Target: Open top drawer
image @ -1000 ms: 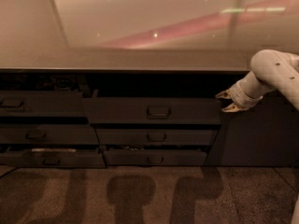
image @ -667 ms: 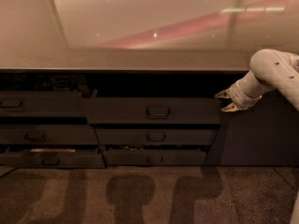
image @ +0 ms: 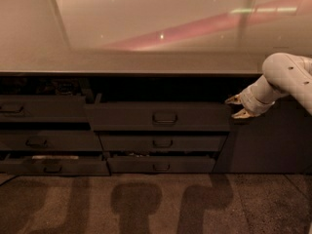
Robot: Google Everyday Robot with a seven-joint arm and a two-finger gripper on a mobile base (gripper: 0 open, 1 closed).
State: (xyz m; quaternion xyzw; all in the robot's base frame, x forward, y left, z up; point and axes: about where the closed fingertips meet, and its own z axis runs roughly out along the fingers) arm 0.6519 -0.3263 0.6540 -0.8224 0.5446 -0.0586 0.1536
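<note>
The top drawer is the wide dark grey front in the middle column, just under the counter edge, with a small loop handle at its centre. Its front stands out ahead of the fronts below it, and a dark gap shows above it. My gripper hangs at the drawer's upper right corner on the white arm coming in from the right. Its two pale fingertips are spread apart, open, with nothing between them, and sit well to the right of the handle.
Two lower drawer fronts sit below the top drawer, the lowest one ajar. A narrower column of drawers stands to the left, also partly pulled out. A glossy countertop runs above. Carpeted floor lies in front.
</note>
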